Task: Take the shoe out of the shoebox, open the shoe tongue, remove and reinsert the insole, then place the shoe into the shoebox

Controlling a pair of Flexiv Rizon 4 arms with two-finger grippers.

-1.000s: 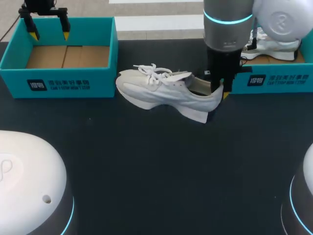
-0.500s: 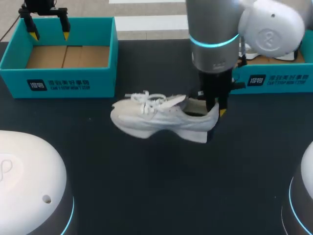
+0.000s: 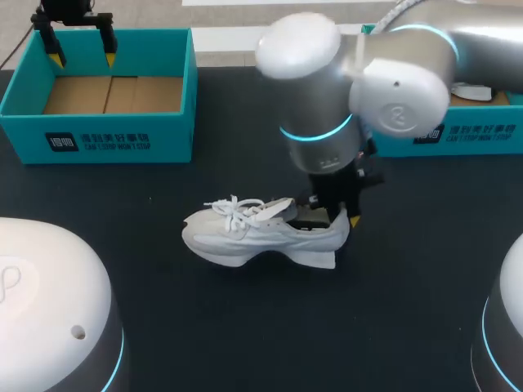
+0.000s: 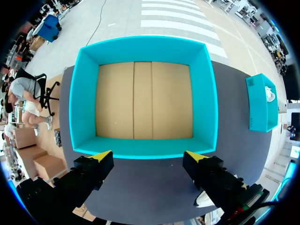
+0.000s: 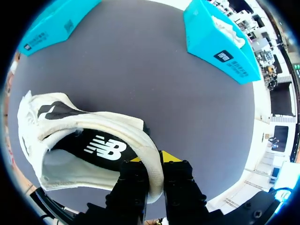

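Head view: your right end effector [image 3: 337, 214] pinches the heel collar of the shoe [image 3: 245, 237] at mid-desk. The shoe's long axis runs parallel to the front edge, toe toward your left end effector [image 3: 80, 41], which is spread and well apart over the far-left shoebox [image 3: 98, 131].

A dark matte table [image 3: 245, 327] lies under even, soft light.
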